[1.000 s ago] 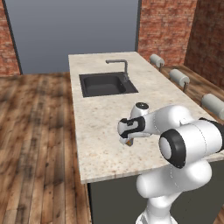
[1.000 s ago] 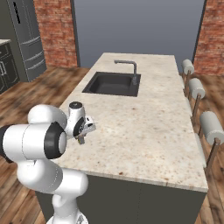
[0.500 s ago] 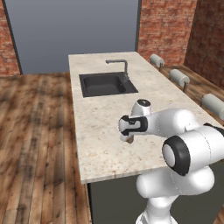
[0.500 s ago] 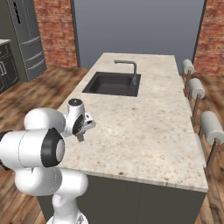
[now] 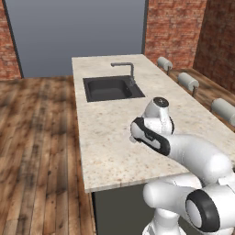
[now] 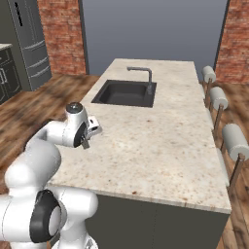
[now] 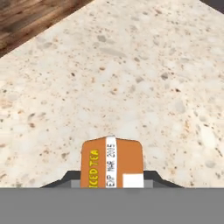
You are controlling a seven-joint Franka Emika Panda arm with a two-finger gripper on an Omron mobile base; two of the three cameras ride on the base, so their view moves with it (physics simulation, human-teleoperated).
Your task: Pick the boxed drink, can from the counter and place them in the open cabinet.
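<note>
Boxed drink (image 7: 112, 162), orange carton, sits pinched in the end effector (image 7: 112, 183) over the speckled surface (image 5: 105, 137), near its edge on the wood-floor side. Risk, as I judge it: the grip looks low on the carton, so a wide swing toward the cabinet could tip or drop it. Sink (image 5: 113, 88) lies well apart, basin dark, with nothing visible inside.

Counter (image 7: 131, 65) — speckled beige stone, matt; boxed drink (image 7: 111, 162) — smooth orange printed carton, probably card.
</note>
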